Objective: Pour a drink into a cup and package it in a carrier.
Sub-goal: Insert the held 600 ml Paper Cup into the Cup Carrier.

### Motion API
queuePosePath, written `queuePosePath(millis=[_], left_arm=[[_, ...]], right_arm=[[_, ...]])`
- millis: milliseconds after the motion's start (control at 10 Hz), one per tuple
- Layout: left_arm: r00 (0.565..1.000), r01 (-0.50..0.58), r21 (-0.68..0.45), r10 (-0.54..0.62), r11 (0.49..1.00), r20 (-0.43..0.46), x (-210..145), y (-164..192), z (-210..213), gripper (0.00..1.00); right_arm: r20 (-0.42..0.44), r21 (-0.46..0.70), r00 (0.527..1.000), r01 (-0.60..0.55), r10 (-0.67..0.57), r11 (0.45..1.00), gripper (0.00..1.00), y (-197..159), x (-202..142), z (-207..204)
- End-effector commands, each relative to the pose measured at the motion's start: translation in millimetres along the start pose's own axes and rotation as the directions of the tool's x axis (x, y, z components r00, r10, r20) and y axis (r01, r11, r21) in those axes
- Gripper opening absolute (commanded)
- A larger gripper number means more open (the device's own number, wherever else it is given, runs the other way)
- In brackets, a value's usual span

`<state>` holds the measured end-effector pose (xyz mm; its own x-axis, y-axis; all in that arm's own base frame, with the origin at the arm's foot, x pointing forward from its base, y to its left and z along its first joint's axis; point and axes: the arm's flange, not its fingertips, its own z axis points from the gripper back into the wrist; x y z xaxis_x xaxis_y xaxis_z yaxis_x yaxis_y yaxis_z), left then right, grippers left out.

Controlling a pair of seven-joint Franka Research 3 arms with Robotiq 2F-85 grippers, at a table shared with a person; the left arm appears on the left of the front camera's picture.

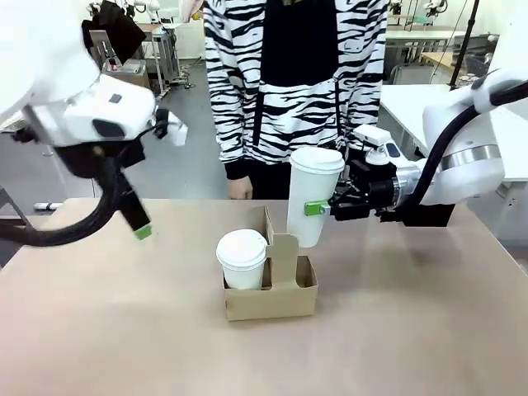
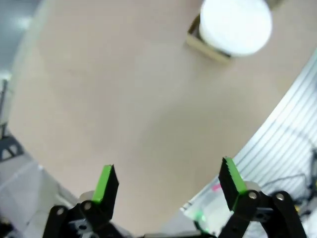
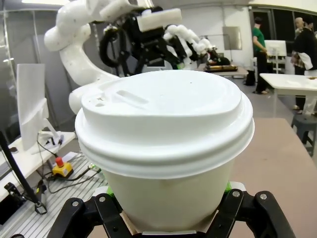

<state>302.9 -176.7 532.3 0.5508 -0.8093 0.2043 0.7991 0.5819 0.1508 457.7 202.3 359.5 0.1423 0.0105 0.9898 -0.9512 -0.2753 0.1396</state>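
Observation:
The brown cardboard carrier [image 1: 272, 299] stands mid-table with a lidded white cup [image 1: 242, 257] in its left slot; that cup's lid [image 2: 236, 26] shows from above in the left wrist view. My right gripper [image 1: 323, 208] is shut on a second, taller lidded white cup [image 1: 311, 196], holding it upright over the carrier's right slot, its base near the handle panel. This cup [image 3: 163, 148] is close up in the right wrist view, clamped between the fingers. My left gripper [image 2: 168, 186] hangs open over bare table left of the carrier. The press jug with the dark drink is out of view.
A person in a zebra-striped top [image 1: 293, 74] stands at the far edge, one hand [image 1: 240, 189] near the table. The tan tabletop [image 1: 124, 330] has free room left, right and in front of the carrier. My left arm [image 1: 91, 124] reaches over the table's left side.

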Motion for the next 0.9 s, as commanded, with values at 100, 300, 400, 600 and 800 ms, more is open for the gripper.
queuePosePath(millis=[100, 300, 400, 600, 800], left_arm=[[0.995, 0.098, -0.167, -0.094, 0.981, 0.029, -38.8, 26.0, -30.2, 1.00], [0.996, 0.028, -0.317, 0.000, 0.948, 0.089, -47.3, 36.9, -32.1, 1.00], [0.996, 0.089, -0.149, -0.087, 0.985, 0.019, -40.6, 29.8, -39.0, 1.00], [0.996, 0.089, -0.149, -0.087, 0.985, 0.019, -40.6, 29.8, -39.0, 1.00], [0.996, 0.089, -0.149, -0.087, 0.985, 0.019, -40.6, 29.8, -39.0, 1.00]], right_arm=[[0.009, 0.080, 1.000, 0.013, -0.014, 0.997, 0.80, -6.1, -14.0, -14.7], [0.000, 0.099, 0.998, 0.056, -0.056, 0.994, 0.80, -8.0, -30.2, -20.4], [-0.005, 0.108, 0.998, 0.061, -0.061, 0.992, 0.80, -9.8, -38.5, -20.9], [-0.024, 0.117, 0.997, 0.073, -0.071, 0.990, 0.80, -10.7, -54.5, -24.9], [-0.046, 0.130, 0.997, 0.070, -0.064, 0.989, 0.80, -12.0, -67.5, -25.0]])
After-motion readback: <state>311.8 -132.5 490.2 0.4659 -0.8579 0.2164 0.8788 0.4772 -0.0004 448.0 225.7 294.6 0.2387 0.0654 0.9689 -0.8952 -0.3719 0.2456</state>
